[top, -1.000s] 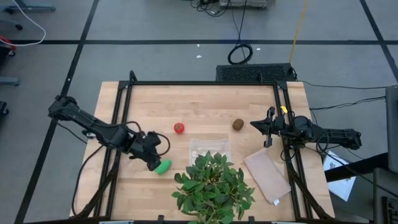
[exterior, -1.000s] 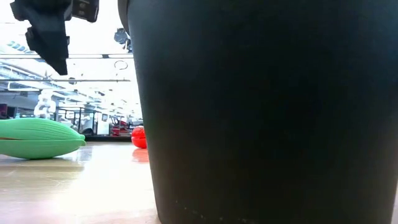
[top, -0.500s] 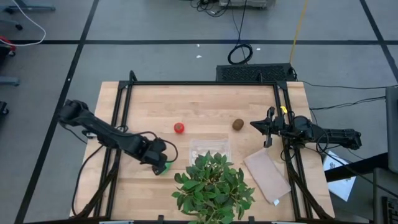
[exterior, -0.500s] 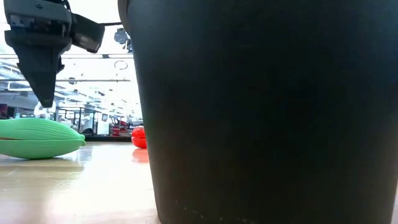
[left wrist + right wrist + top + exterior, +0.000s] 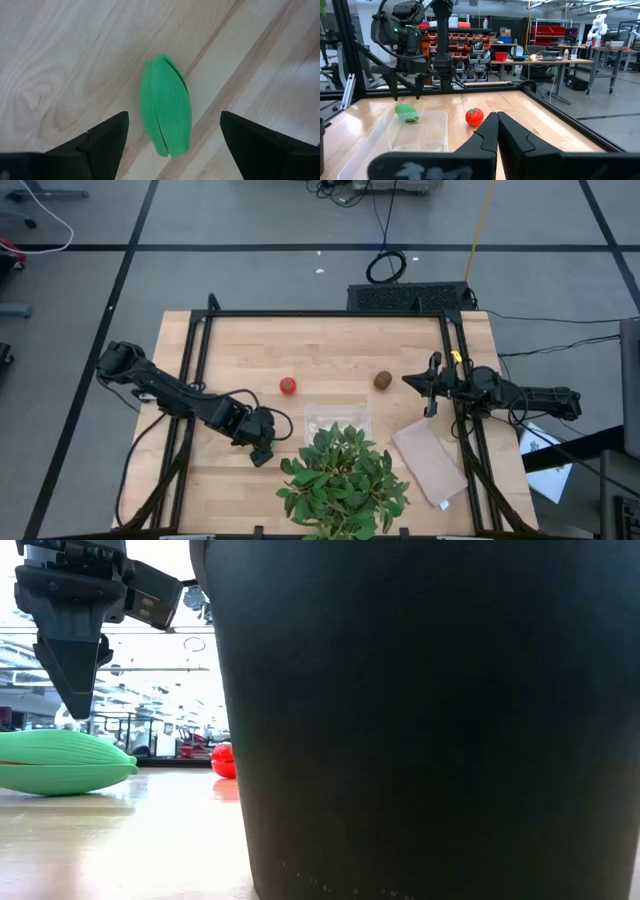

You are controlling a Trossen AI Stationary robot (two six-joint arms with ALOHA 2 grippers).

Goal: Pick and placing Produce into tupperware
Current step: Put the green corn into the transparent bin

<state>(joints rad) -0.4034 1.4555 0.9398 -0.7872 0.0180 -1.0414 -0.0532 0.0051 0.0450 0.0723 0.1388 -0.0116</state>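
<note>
- Your left gripper (image 5: 172,137) is hanging right over the bright green oblong piece (image 5: 166,104), fingers spread wide apart with the piece lying on the wood in the gap between them. Nothing's touching it; from the low view the fingertips are above it, not down around it.
- Just past that gripper, toward the table's middle, you've got the clear tupperware (image 5: 336,418), with nothing in it as far as I can tell.
- The big leafy plant (image 5: 343,482) is right beside the gripper too, its leaves hanging over the container's near edge. Its dark pot blocks most of the low view.
- A bit out from your left gripper, off a corner of the container, the red tomato (image 5: 288,386) is sitting loose on the table.
- Further still, the brown kiwi-like ball (image 5: 382,380) is near your right gripper (image 5: 432,385).
- That right gripper is parked over at the table's right side, fingers pinched together on nothing.
- Just beside it lies the flat tan sheet (image 5: 429,463).
</note>
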